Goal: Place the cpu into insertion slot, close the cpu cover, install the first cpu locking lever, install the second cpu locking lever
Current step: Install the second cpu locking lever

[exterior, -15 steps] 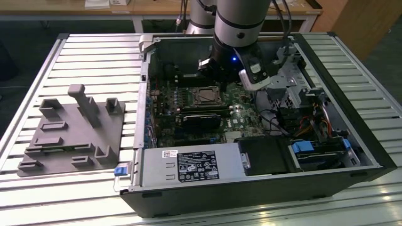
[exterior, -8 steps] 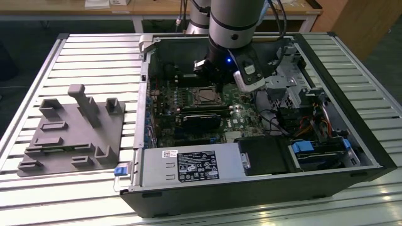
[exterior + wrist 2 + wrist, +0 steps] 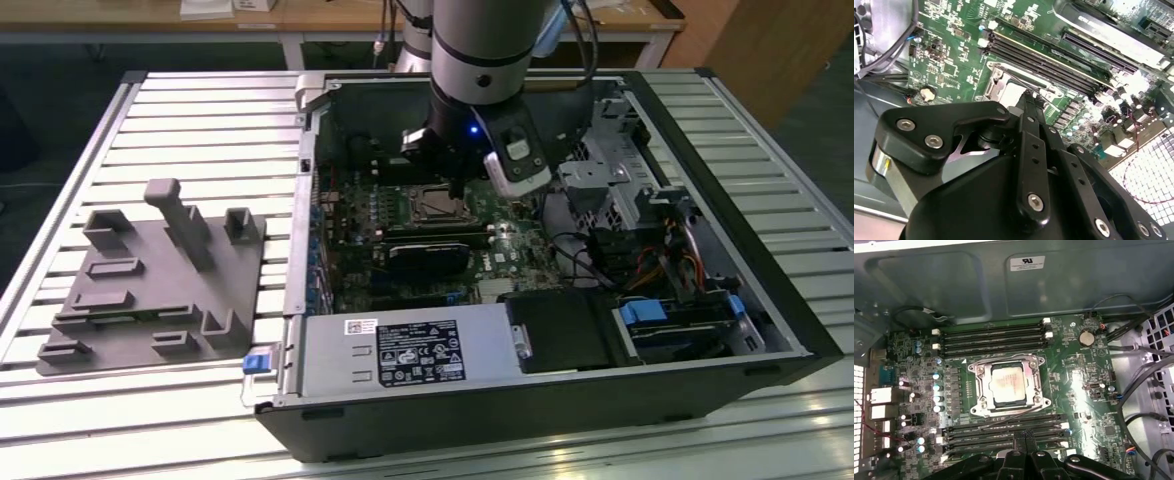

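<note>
Here the cpu (image 3: 1007, 384) is seated under the closed cover (image 3: 980, 390); the gripper (image 3: 1021, 437), fingers pressed together and empty, is best kept low at the socket's six o'clock lever (image 3: 1019, 413).

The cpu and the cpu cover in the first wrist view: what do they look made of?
The cpu: its top looks like dull, pale silver-grey metal with a matte finish that spreads the light softly. The cpu cover: seemingly thin stamped sheet metal, brighter silver, with sharper glints along its frame edges. Neither can be told for certain from looks alone.
</note>
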Robot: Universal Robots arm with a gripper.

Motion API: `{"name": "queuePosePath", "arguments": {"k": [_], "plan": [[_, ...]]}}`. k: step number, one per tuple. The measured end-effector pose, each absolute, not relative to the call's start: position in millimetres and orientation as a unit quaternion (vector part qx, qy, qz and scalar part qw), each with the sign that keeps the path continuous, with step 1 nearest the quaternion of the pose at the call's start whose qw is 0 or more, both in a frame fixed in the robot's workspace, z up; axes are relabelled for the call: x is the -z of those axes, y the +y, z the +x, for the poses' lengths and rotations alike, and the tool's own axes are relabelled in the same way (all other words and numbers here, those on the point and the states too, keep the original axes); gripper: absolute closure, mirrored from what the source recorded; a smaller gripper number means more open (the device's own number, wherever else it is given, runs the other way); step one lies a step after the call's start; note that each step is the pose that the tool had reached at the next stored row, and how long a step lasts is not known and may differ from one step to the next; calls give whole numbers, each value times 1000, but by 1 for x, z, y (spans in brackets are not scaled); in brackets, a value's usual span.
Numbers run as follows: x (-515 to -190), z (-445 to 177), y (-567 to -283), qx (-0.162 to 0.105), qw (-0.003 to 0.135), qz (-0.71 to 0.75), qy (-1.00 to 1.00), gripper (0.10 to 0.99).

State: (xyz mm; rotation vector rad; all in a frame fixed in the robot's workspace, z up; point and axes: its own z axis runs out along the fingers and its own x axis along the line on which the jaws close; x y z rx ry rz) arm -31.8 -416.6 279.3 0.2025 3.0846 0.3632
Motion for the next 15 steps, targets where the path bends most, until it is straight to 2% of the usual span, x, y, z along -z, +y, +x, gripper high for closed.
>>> {"name": "queuePosePath", "arguments": {"k": [15], "plan": [[-274, -50, -418, -116, 15, 65, 991, 980]]}}
